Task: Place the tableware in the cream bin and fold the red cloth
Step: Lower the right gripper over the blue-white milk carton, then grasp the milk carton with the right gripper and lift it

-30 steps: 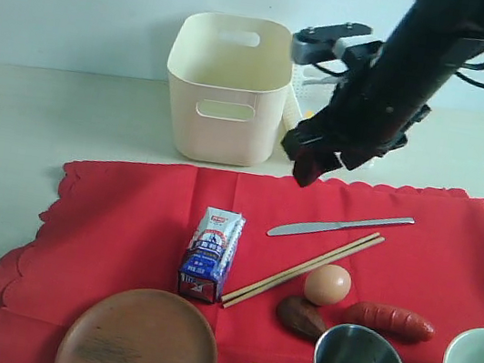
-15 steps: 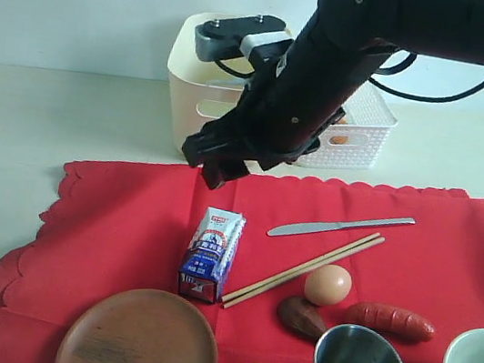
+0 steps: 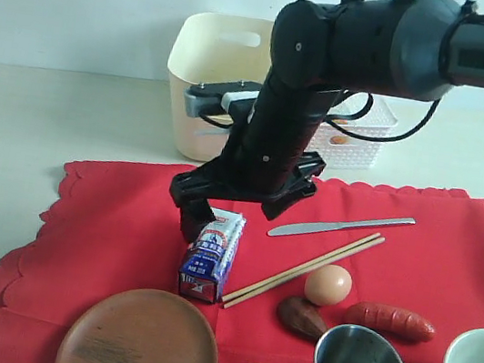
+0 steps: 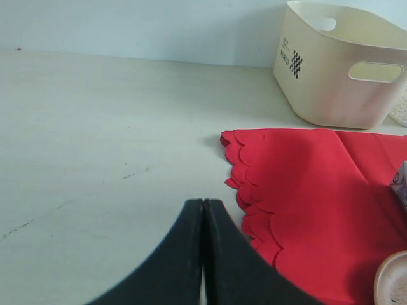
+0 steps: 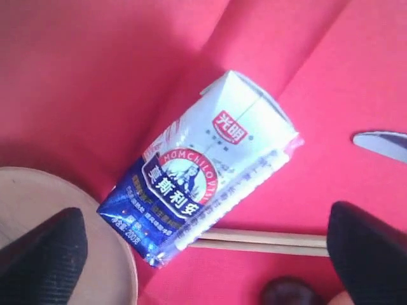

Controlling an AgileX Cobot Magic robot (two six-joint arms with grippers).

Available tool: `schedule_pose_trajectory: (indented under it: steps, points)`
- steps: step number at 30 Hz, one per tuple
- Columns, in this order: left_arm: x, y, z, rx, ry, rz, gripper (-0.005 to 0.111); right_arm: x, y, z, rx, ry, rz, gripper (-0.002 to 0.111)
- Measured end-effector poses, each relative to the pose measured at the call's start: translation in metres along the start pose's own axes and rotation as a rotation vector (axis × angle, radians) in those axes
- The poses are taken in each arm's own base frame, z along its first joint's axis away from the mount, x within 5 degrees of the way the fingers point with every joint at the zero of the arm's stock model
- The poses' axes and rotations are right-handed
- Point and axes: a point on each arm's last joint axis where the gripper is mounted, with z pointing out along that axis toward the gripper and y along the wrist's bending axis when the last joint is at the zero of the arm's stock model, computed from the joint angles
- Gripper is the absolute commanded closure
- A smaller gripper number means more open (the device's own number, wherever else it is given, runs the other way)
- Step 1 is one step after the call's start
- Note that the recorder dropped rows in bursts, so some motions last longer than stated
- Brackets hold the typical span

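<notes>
Right pincer (image 5: 203, 216) hangs wide open over small blue-white milk carton (image 5: 197, 168) lying on red scalloped cloth (image 3: 117, 217); judgement: square jaws to carton's long sides, clear of light wooden chopsticks (image 5: 267, 240) and round brown wooden plate (image 5: 51, 190).

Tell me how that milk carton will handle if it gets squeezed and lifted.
The milk carton lies flat on the red cloth, so it probably won't tip or roll, given its boxy shape. Its seemingly thin paperboard walls may dent under the open right end effector. The glossy print could be slightly slippery.
</notes>
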Motion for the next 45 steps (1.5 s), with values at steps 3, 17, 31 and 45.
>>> schedule_pose_trajectory:
  steps: [3,17,31,45]
  points:
    - [0.0,0.0,0.0,0.0,0.0,0.0,0.107,-0.002,0.0,0.015,-0.011,0.047,0.035,0.011]
    - [0.0,0.0,0.0,0.0,0.0,0.0,0.107,-0.013,0.011,0.063,-0.027,0.108,0.065,0.033]
    - [0.0,0.0,0.0,0.0,0.0,0.0,0.107,-0.017,0.008,0.066,0.001,0.066,0.048,0.108]
    - [0.0,0.0,0.0,0.0,0.0,0.0,0.107,-0.027,0.019,-0.031,0.0,-0.204,-0.005,0.108]
